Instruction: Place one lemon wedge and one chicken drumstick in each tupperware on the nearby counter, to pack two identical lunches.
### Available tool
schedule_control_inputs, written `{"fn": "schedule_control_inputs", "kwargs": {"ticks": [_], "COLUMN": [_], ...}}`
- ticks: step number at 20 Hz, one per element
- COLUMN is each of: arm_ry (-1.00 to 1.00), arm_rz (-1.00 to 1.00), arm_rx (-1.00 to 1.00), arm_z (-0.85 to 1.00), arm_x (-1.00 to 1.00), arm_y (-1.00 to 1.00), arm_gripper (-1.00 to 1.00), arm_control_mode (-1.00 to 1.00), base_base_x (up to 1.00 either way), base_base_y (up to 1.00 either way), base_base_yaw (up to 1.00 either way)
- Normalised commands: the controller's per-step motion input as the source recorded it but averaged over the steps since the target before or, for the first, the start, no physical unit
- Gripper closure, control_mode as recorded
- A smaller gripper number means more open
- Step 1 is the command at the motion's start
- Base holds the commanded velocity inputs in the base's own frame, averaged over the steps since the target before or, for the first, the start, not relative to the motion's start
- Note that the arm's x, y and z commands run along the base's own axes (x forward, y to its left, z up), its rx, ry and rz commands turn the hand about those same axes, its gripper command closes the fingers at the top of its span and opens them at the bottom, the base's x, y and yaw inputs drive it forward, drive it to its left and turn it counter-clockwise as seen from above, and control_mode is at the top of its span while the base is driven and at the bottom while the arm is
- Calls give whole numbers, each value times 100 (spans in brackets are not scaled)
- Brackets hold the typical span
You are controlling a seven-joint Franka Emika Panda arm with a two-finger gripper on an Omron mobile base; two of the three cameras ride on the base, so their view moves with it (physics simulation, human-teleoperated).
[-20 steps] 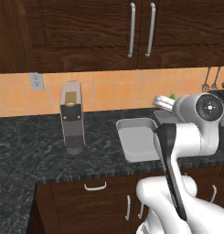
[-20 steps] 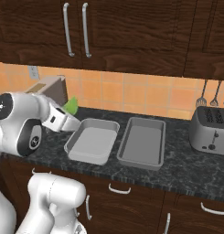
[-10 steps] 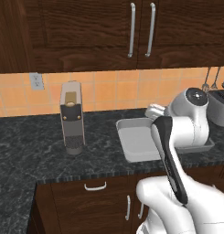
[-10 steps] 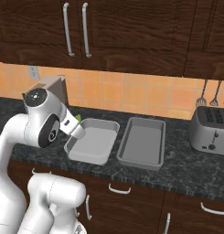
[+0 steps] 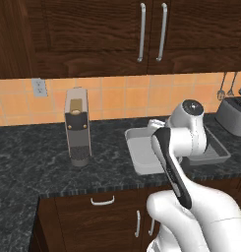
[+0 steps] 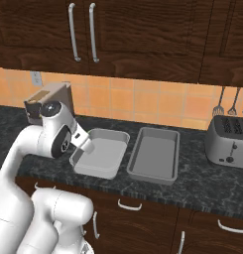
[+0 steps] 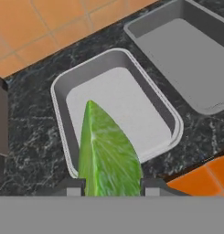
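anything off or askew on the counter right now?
Nothing stands out. Both tupperware trays, the near one and the far one, sit flat and side by side on the counter, both empty. The gripper holds a green lemon wedge above the near tray. No spills or damage visible.

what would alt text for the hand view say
A green lemon wedge sits pinched in the gripper, above the nearer of two grey tupperware trays on a black speckled counter. The other tray lies beside it; both look empty.
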Motion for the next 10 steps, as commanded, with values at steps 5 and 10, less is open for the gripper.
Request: {"fn": "schedule_control_inputs", "kwargs": {"ticks": [5, 10], "arm_ry": [20, 23], "arm_rz": [5, 13], "arm_rx": [0, 0], "arm_z": [-54, -42], "arm_x": [78, 70], "arm_y": [7, 0], "arm_gripper": [100, 100], "arm_control_mode": [-100, -100], "base_base_x": [0, 0], "base_base_y": [0, 0], "base_base_yaw": [0, 0]}}
